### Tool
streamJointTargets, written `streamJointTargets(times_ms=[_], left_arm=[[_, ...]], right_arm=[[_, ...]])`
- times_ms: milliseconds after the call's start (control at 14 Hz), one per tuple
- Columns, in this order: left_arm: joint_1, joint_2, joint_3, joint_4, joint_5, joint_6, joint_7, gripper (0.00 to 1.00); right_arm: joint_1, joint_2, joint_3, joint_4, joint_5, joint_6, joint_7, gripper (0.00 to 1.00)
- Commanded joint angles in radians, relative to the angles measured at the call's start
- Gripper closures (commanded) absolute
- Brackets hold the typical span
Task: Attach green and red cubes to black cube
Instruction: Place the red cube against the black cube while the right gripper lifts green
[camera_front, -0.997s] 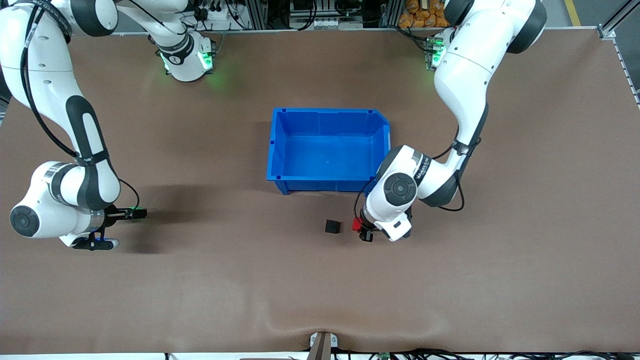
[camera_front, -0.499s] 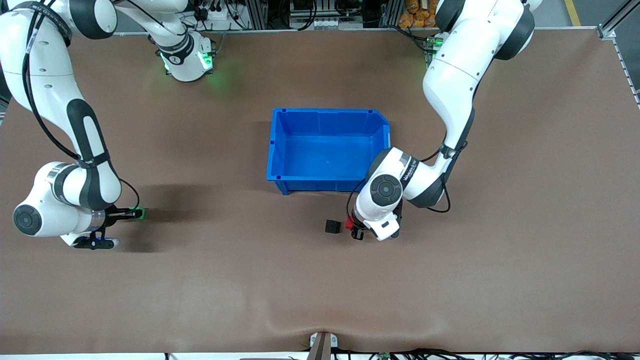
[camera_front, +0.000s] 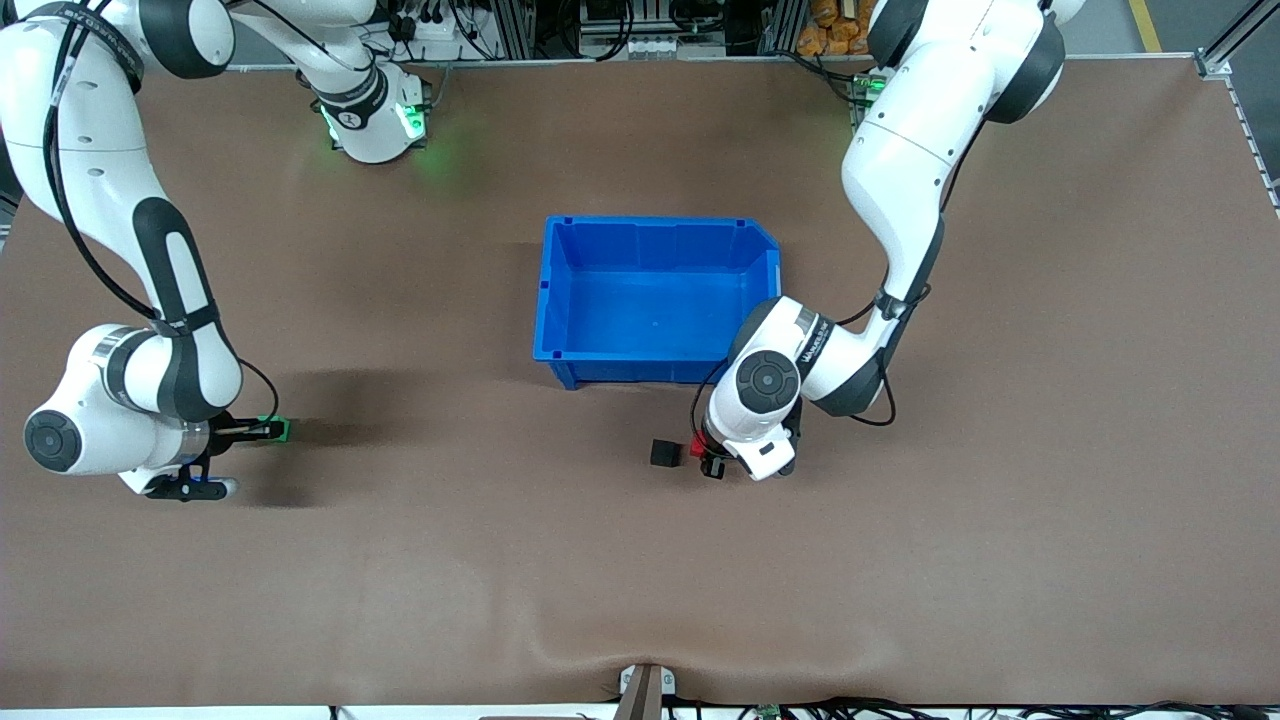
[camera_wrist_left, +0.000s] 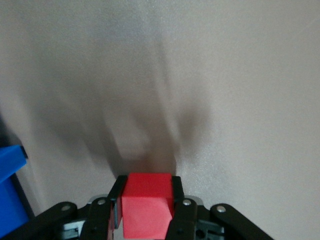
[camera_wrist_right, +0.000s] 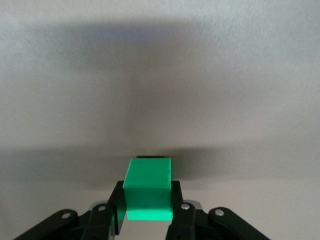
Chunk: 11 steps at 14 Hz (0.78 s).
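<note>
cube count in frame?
3. Red cube in the left gripper, right beside the black cube on the table; green cube in the right gripper, toward the right arm's end. None hidden, apparently.

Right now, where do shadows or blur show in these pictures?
Front view: a dark shadow stretches on the table past the green cube. Left wrist view: smeared, blurry shadow above the red cube. Right wrist view: soft shadow bands, the green cube sharp.

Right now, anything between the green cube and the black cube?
Nothing visible. The right gripper holds the green cube near the right arm's end; only bare table lies between it and the black cube.
</note>
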Motion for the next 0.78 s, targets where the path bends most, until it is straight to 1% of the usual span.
streamJointTargets(times_ms=[0,142,214,570,712], left_arm=[[-0.022,0.026,0.017,0.031,-0.004,0.030,0.009,1.00],[-0.022,0.027,0.017,0.032,-0.004,0.044,0.011,1.00],[-0.022,0.027,0.017,0.037,-0.004,0.047,0.011,1.00],[-0.030,0.046,0.017,0.052,-0.004,0.087,0.011,1.00],[-0.035,0.046,0.017,0.052,-0.004,0.099,0.009,1.00]], right_arm=[[-0.003,-0.012,0.014,0.034,0.013,-0.041,0.012,1.00],[0.014,-0.011,0.017,0.083,0.013,-0.137,0.102,1.00],[0.027,-0.011,0.018,0.089,0.013,-0.167,0.139,1.00],[0.083,-0.019,0.021,0.106,0.017,-0.172,0.275,1.00],[0.099,-0.022,0.029,0.115,0.032,-0.172,0.332,1.00]])
